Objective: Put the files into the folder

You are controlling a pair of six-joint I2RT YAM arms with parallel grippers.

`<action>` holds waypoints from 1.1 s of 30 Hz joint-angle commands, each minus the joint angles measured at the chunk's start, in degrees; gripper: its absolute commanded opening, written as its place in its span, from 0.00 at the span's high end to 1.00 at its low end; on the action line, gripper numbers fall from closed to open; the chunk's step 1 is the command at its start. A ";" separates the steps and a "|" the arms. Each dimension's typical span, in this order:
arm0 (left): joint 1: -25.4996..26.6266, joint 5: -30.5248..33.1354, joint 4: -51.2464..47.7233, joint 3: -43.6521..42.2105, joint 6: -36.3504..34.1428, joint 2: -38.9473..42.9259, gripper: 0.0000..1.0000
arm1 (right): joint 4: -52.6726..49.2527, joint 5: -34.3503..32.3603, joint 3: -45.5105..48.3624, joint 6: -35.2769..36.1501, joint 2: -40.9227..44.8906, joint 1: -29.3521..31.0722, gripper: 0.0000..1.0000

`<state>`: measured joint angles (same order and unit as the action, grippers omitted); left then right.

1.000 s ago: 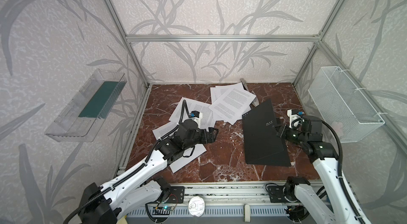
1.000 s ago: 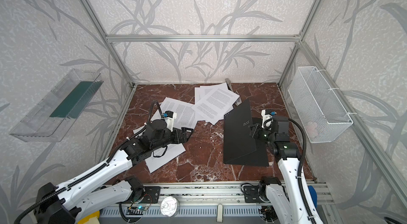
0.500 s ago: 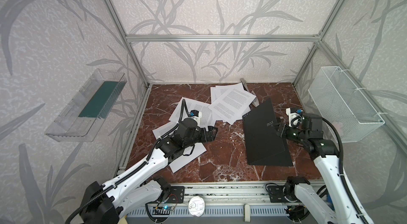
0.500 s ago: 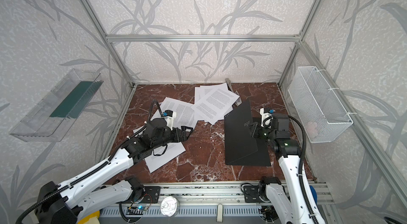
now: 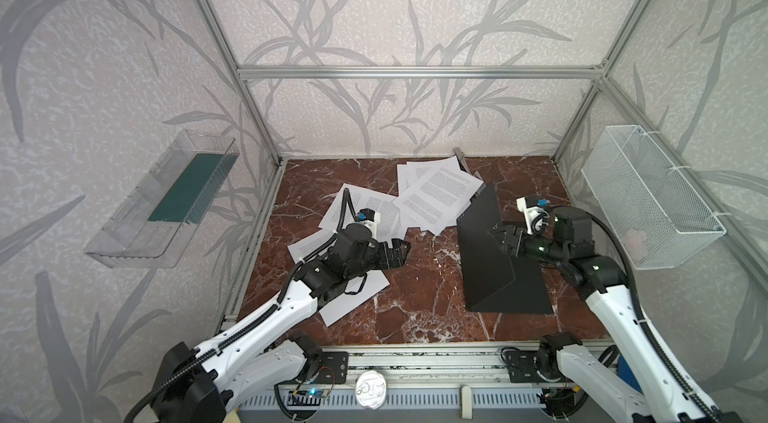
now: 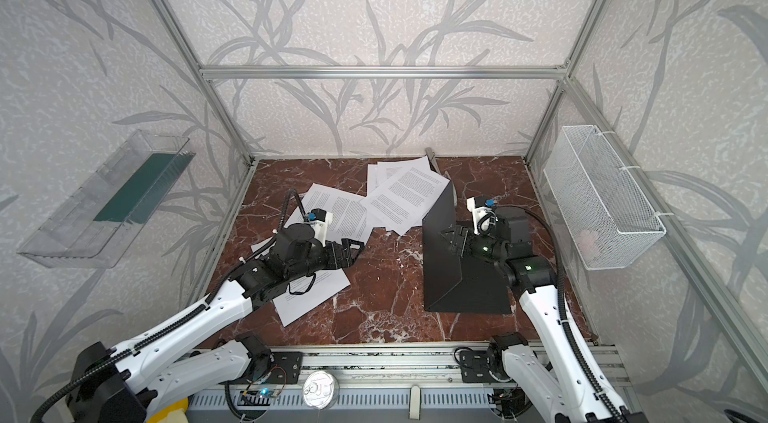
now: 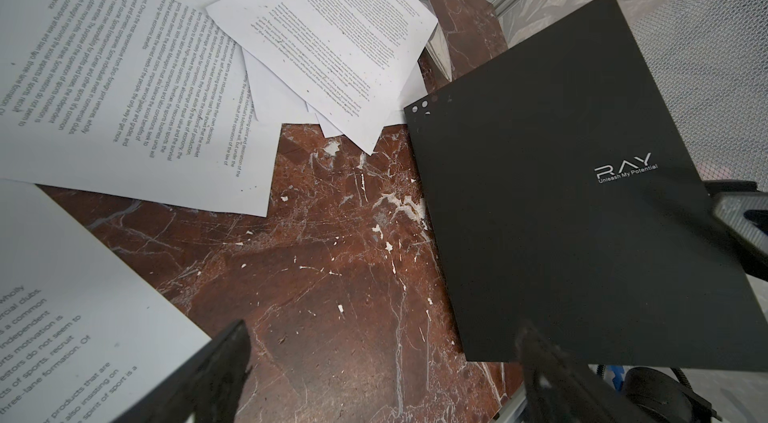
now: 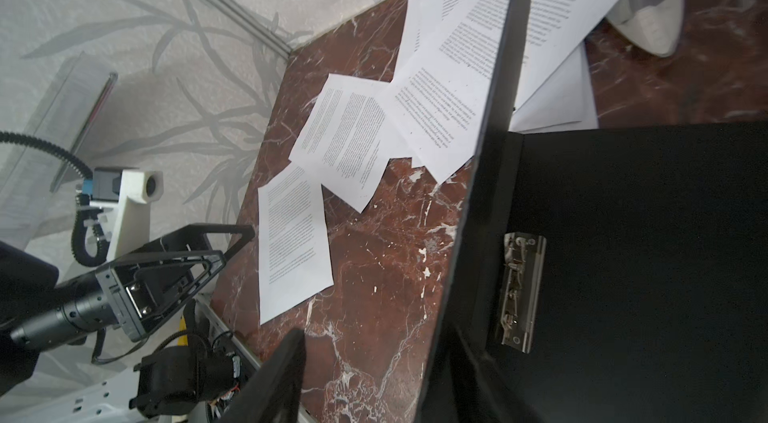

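While the thin matte-black rectangular folder (image 5: 484, 267) lies half-open on the red marble tabletop (image 5: 419, 300), we see its raised cover between the right gripper's (image 5: 500, 234) parted jaws. The left gripper (image 5: 401, 250) gapes wide, with loose white printed files (image 5: 440, 196) beside it.

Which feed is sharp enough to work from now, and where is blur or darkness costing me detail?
Left wrist view: lettering on the folder and print on the files are sharp; the fingers of the left gripper blur close up. Right wrist view: the metal clip is crisp, the right gripper a soft dark shape. Both top views: folder flat black, print unreadable.
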<state>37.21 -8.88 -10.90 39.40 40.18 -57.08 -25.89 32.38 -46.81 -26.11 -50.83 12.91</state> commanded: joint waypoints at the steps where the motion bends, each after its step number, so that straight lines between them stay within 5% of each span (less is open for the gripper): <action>1: -0.52 2.28 -2.77 3.26 0.85 1.28 0.00 | 5.58 -4.50 -2.14 -1.23 -3.29 7.56 0.40; 9: -3.58 9.17 -11.13 7.16 2.26 8.20 0.00 | 17.28 -12.54 -5.31 -3.14 -18.27 25.91 0.28; 17: -5.94 13.98 -18.43 11.89 1.02 16.60 0.00 | 27.37 -12.33 -10.78 -4.92 -36.78 32.85 0.16; 25: -6.24 10.61 -20.01 13.55 -1.46 14.84 0.00 | 27.04 -12.46 -12.54 -4.66 -35.97 30.98 0.13; 33: -6.15 -12.49 -2.66 7.68 0.78 0.14 0.00 | 28.11 -7.14 4.66 -9.60 -20.46 15.61 0.16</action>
<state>31.18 -10.66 -21.78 50.04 39.46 -52.51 2.85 23.51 -46.98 -33.76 -76.31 31.86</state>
